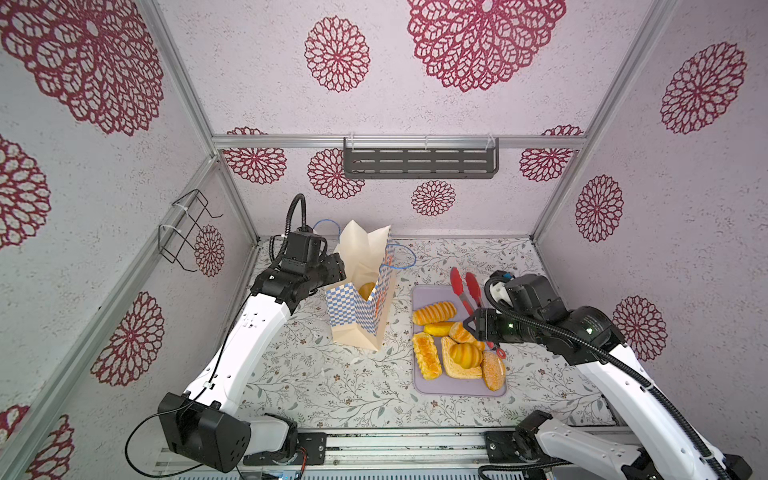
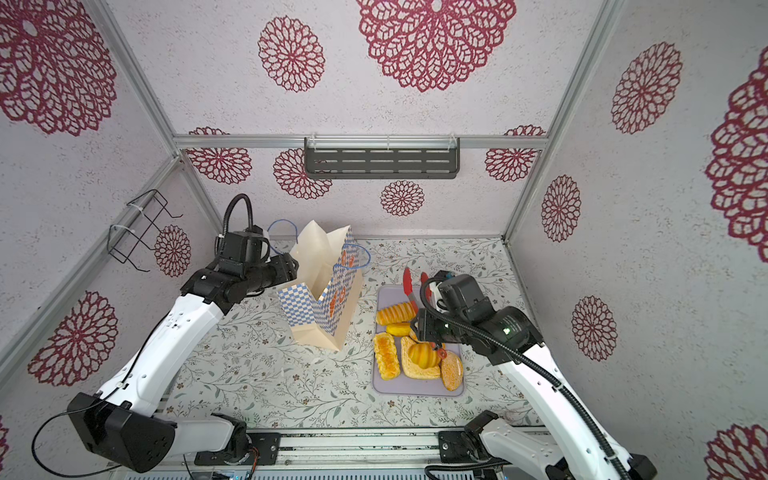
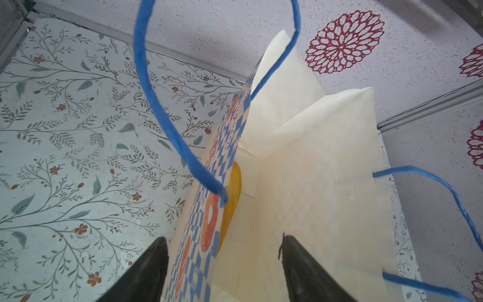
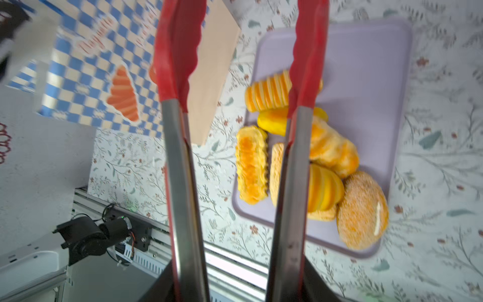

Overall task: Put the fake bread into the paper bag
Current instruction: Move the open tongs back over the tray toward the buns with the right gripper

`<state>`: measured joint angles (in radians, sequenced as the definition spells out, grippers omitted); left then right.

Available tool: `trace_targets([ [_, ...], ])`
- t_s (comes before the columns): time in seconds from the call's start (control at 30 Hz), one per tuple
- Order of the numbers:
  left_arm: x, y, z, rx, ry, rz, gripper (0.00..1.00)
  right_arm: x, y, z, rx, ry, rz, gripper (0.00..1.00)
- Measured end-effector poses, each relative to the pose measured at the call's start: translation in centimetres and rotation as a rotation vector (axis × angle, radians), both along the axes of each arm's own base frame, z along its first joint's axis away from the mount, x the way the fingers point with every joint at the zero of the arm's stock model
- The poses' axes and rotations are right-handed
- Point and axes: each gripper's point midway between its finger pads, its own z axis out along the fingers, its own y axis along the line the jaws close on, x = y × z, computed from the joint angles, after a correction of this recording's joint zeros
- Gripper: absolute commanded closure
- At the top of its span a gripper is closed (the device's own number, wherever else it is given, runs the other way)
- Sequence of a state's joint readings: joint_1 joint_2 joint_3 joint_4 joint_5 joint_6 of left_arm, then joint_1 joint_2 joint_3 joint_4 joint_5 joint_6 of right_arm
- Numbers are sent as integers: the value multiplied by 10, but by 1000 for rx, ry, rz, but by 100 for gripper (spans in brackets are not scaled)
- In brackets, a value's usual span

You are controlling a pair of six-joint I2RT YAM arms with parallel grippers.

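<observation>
- Loading is under way on the floral-patterned bench (image 1: 332, 386). The tall cream paper bag with blue checks (image 1: 353, 320) stands upright at 9 o'clock from the flat lilac tray (image 1: 432, 294).
- Left gripper (image 3: 222, 238): fingers wide, straddling the bag's 9 o'clock wall without pinching it.
- Right gripper (image 1: 476, 323): fingers half open, holding the red tongs (image 4: 177, 52), whose tips are apart and empty above the tray.
- One glossy golden bun (image 1: 367, 289) lies inside the bag; seven toy pastries (image 1: 457, 353) sit on the tray.
- Next, I judge: lower the tongs onto a top pastry, squeeze, and carry it toward 9 o'clock.

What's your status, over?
Left gripper open, straddling the bag wall. Right gripper half open, holding empty tongs. One bread in bag, rest on tray. Bag mouth open.
</observation>
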<state>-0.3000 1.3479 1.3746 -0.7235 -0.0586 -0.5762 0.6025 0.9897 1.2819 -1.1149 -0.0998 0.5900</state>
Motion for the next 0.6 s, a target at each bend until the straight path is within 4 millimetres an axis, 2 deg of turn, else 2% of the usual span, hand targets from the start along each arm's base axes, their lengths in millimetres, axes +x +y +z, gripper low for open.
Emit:
trace_targets([
  [0.13,-2,1,5,2,-14,-3,21,-24,-17,-23,-59,113,-28,50],
  [0.3,-3,1,10,-2,-30,-4,20,-40,-28,-32,-103,181,-36,49],
  [0.47,-3,1,6,-3,-27,-6,16,-46,-32,-48,-141,238,-32,49],
  [0.6,-3,0,6,-2,-26,-9,12,-38,-26,-56,-166,262,-22,49],
])
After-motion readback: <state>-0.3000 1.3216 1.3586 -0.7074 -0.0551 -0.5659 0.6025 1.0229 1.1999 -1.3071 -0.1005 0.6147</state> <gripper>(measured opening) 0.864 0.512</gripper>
